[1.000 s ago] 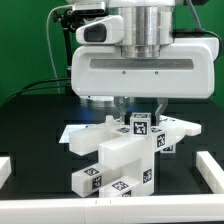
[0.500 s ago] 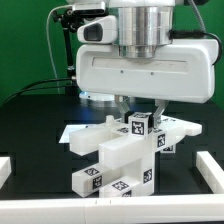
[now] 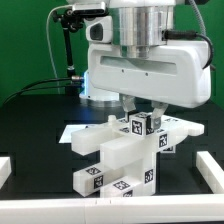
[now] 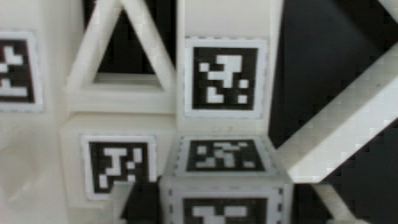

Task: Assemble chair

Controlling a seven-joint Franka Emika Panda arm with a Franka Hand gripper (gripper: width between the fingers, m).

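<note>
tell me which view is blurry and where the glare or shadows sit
Wrist view: soft and blurred, so close that the tags on the chair parts have fuzzy edges. Exterior view: sharper, with glossy highlights on the white chair parts against the dark table; the arm's housing shades the hand, whose fingertips are hard to make out.

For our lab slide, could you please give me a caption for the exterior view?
Panda gripper lowered onto the partly assembled white chair, tagged parts stacked on the black table.
</note>
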